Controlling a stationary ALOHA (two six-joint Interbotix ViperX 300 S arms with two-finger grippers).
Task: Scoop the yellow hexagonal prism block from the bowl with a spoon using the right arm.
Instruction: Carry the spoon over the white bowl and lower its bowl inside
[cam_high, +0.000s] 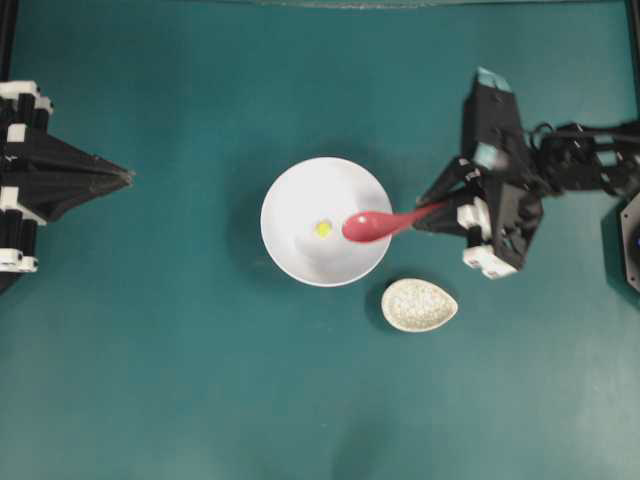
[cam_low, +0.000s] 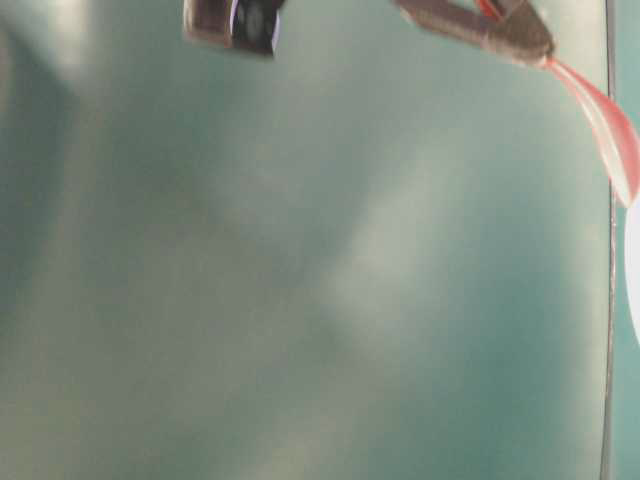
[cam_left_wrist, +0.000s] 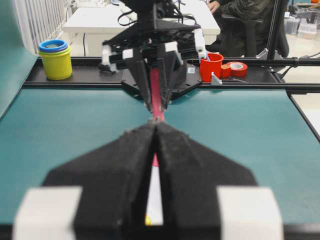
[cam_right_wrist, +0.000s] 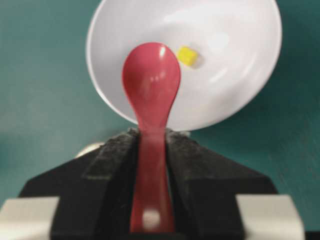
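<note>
The table-level view was blurred throughout, and its right edge cut off the spoon (cam_low: 608, 125) and left only a white sliver of the bowl (cam_low: 635, 275). From the left wrist, the closed left gripper (cam_left_wrist: 155, 131) hid nearly all of the bowl and the yellow hexagonal prism block (cam_left_wrist: 148, 220). Overhead, the frame edges cropped both arms, and the right wrist view hid most of the speckled spoon rest (cam_right_wrist: 90, 148) behind the right gripper (cam_right_wrist: 150, 137).

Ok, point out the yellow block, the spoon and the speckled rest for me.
yellow block (cam_high: 323, 229): overhead view, its top face.
spoon (cam_high: 366, 227): overhead view, middle of the scoop.
speckled rest (cam_high: 419, 304): overhead view, its speckled inner surface.
</note>
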